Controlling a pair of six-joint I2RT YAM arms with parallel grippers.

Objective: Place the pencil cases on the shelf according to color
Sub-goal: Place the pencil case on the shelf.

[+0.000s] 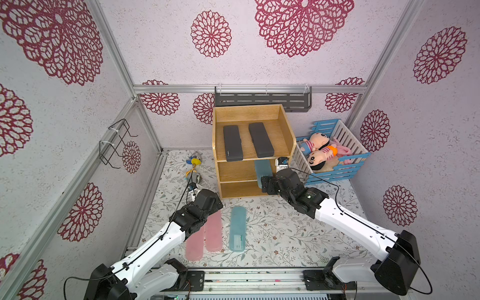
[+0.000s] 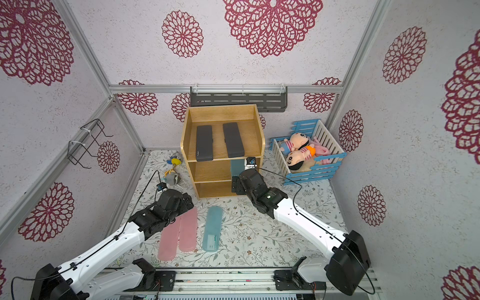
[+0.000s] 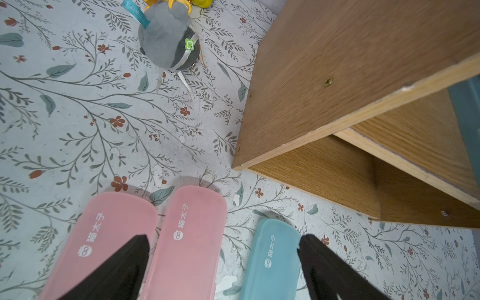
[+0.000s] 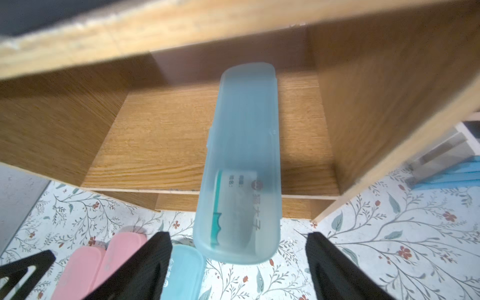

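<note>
The light-wood shelf point(image 1: 284, 130) stands at the back of the table. Two black pencil cases point(image 1: 233, 146) point(image 1: 261, 140) lie on its top level. A teal case point(image 4: 244, 161) point(image 1: 262, 168) lies on the middle level, its near end sticking out past the front edge. My right gripper point(image 4: 237, 241) is open, a finger on each side of that end and touching neither side. Two pink cases point(image 1: 213, 231) point(image 1: 195, 244) and another teal case point(image 1: 237, 230) lie side by side on the table. My left gripper point(image 3: 224, 239) hangs open above their far ends and holds nothing.
A blue-and-white crib point(image 1: 337, 170) with dolls stands right of the shelf, close to my right arm. A grey plush toy point(image 3: 168, 39) lies left of the shelf. A dark slotted metal rack point(image 1: 262, 100) hangs on the back wall, and a wire holder point(image 1: 117, 141) hangs on the left wall.
</note>
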